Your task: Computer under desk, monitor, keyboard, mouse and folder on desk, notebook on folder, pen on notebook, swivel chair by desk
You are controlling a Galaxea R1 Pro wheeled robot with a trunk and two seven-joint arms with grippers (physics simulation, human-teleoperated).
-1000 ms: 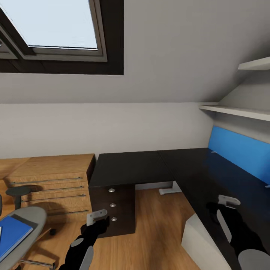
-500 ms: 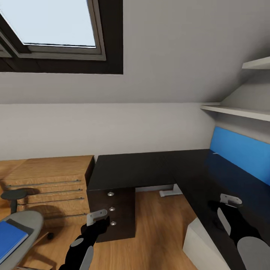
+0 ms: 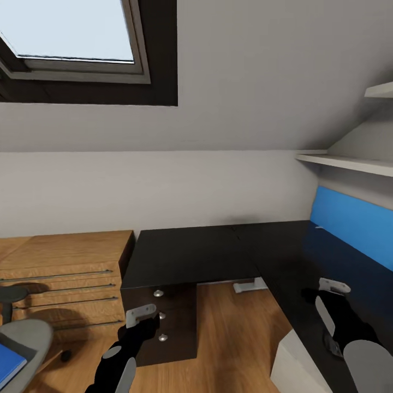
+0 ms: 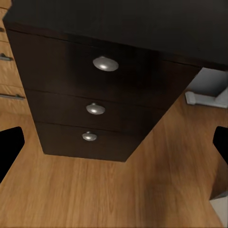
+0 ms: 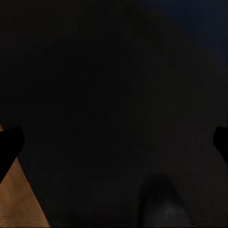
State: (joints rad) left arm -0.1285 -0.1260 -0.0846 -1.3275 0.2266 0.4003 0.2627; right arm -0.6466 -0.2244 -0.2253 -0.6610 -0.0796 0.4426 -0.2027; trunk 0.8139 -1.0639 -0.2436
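The desk (image 3: 289,262) with its black top and blue back panel (image 3: 349,224) runs along the right. My right gripper (image 3: 334,287) hovers open over the desk top (image 5: 114,85) with nothing between its fingers. At the lower left edge stands the swivel chair (image 3: 24,334) with its grey seat. A corner of the blue folder (image 3: 6,364) lies on that seat. My left gripper (image 3: 143,316) is open and empty above the wood floor, in front of the black drawer unit (image 4: 109,90), and it (image 4: 114,147) points at the unit's round silver knobs.
The black drawer unit (image 3: 164,311) stands between a light-wood chest of drawers (image 3: 65,273) and the desk. A white desk foot (image 3: 248,285) lies on the floor behind it. A white block (image 3: 297,363) sits below the desk's near edge. White shelves (image 3: 349,162) hang at the right.
The whole picture has spread outward, so the camera has moved forward a little. The chair and folder have slid toward the left edge. Both grippers hold the same open pose.
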